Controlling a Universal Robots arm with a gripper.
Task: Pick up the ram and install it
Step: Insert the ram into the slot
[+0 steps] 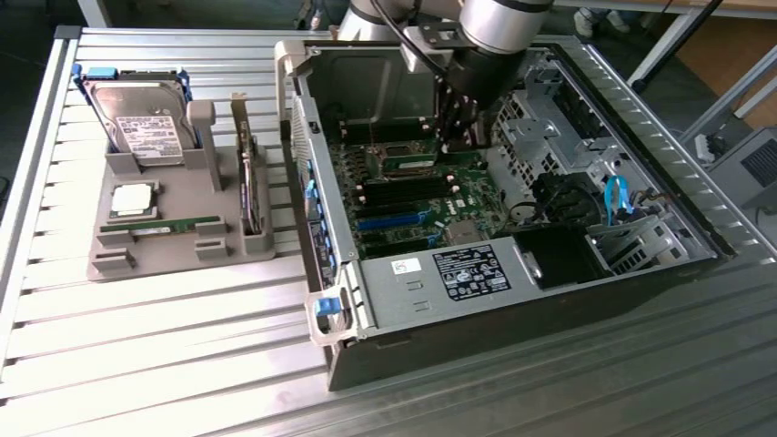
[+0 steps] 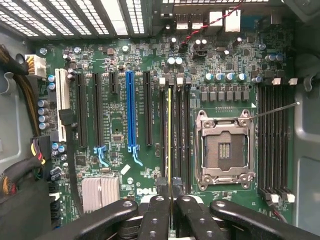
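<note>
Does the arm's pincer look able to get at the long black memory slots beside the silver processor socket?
Likely yes. The pincer, shut on the thin green ram stick, hangs inside the open computer case right above the long black slots, with nothing lying across them.

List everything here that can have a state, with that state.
Black computer case: on its side, open.
Black two-finger gripper: shut on the ram stick.
Thin green ram stick: edge-on, lined along a black memory slot.
Silver processor socket: empty.
Boxy silver hard drive: upright in the grey holder.
Square silver processor chip: flat in that holder.
</note>
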